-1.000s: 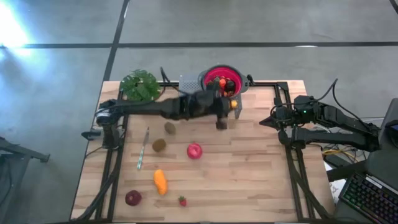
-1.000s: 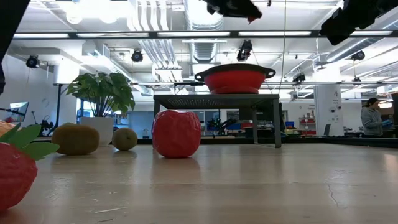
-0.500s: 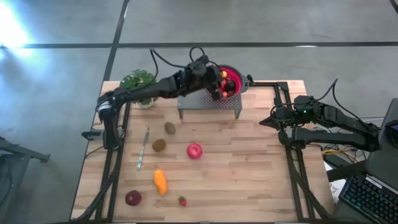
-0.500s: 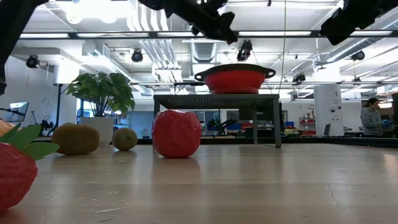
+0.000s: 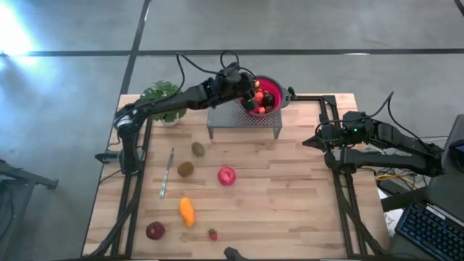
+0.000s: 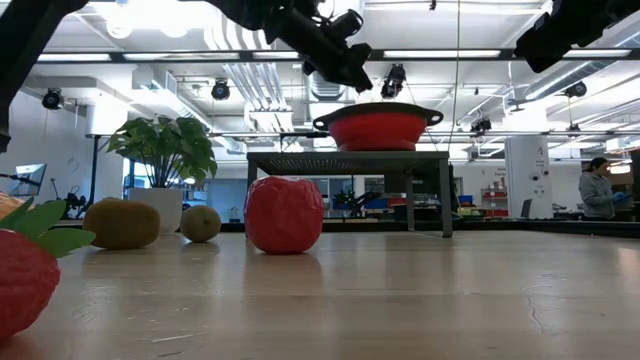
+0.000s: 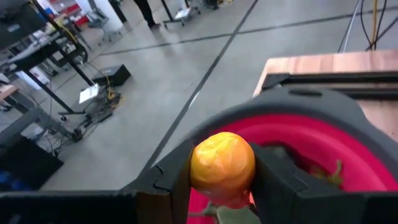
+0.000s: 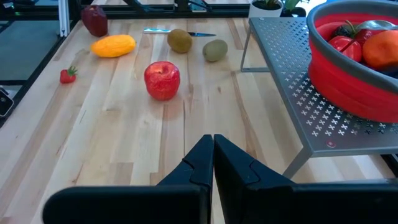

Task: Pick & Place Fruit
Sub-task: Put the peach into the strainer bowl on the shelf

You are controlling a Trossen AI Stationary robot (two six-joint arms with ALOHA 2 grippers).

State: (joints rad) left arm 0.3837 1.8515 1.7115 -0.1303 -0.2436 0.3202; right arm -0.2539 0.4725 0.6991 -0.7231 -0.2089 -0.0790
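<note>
Orange round fruit [image 7: 222, 163]: being gripped between the left gripper [image 7: 221, 186] jaws, part-closed on it, hanging directly above the red colander [image 7: 323, 146]; right gripper [image 8: 213, 163] idling shut.

Lab hall: exposed ceiling ducts [image 6: 250, 80], concrete floor [image 5: 304, 25].

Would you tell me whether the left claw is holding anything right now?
Yes: the left claw is shut on an orange fruit, gripped between its fingers above the red colander.
</note>
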